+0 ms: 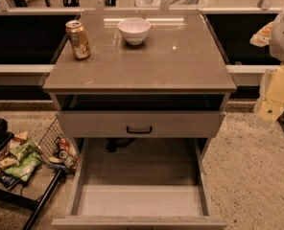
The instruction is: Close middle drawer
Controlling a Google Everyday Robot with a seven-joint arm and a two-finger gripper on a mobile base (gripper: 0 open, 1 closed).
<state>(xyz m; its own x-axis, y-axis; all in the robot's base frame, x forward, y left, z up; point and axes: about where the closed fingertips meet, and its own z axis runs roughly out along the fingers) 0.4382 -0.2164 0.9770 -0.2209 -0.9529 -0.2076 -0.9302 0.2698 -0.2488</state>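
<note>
The middle drawer (pixel 138 195) is pulled far out toward me, wide and shallow, and it is empty. Its front panel (pixel 137 222) lies at the bottom edge of the view, and its handle is out of sight. Above it the top drawer (pixel 180 123), with a small black bar handle (pixel 139 129), stands slightly out under the countertop. The lowest drawer is hidden. My gripper (pixel 282 37) shows only as a pale blurred shape at the right edge, level with the countertop and well away from the drawers.
On the countertop (pixel 180 61) stand a soda can (pixel 78 40) at the back left and a white bowl (pixel 134 30) at the back middle. A wire basket of snack bags (pixel 22 157) sits on the floor at left. The pale shape at right is my gripper.
</note>
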